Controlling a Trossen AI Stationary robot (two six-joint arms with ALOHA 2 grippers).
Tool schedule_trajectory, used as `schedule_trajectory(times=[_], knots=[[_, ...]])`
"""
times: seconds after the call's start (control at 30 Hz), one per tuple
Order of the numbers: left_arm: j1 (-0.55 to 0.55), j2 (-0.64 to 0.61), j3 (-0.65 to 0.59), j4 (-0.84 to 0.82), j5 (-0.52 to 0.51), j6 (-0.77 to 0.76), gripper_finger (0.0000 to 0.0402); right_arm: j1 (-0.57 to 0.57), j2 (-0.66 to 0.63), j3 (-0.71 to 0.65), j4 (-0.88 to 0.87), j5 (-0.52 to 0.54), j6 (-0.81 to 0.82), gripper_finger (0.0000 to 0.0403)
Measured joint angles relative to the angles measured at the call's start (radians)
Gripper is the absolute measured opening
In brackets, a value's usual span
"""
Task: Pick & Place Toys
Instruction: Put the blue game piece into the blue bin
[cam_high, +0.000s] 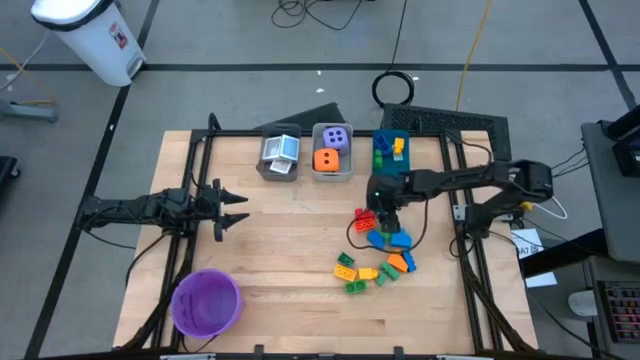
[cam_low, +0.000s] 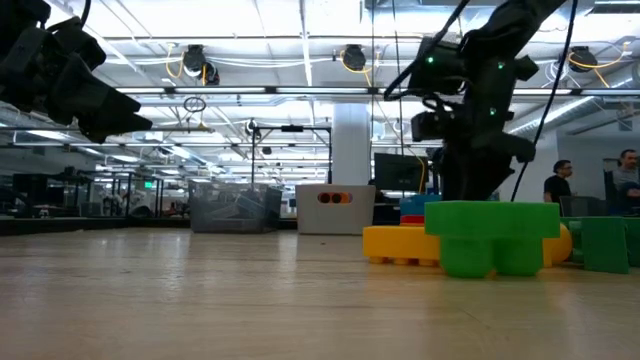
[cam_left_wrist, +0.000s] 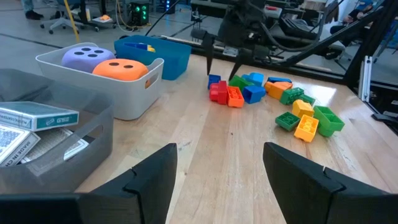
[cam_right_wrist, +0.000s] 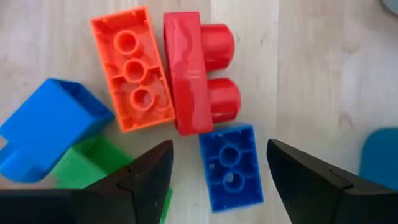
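A heap of coloured bricks lies on the table at the right. My right gripper hangs open just above the heap's far end and points steeply down. Its fingers stand over a small blue brick, which lies next to a red brick and an orange brick; they touch nothing. My left gripper waits open at the table's left, pointing level across it. The purple die and the orange die sit in the white bin. Cards lie in the grey bin.
A blue bin holding a few bricks stands at the far edge, to the right of the dice bin. A round purple bowl sits near the front left corner. Bare wood lies between the two arms in the table's middle.
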Motion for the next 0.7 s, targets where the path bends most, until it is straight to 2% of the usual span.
schedule_trajectory(times=[0.17, 0.4, 0.7], knots=[[0.0, 0.0, 0.0, 0.001, 0.0, 0.0, 0.0246, -0.027, 0.048, 0.0, -0.004, -0.009, -0.009, 0.0251], [0.0, 0.0, 0.0, 0.0, 0.0, 0.0, 0.0246, -0.033, 0.049, 0.0, -0.005, -0.028, -0.001, 0.0249], [0.0, 0.0, 0.0, 0.0, 0.0, 0.0, 0.0246, -0.033, 0.048, -0.074, 0.089, -0.029, 0.029, 0.0212]])
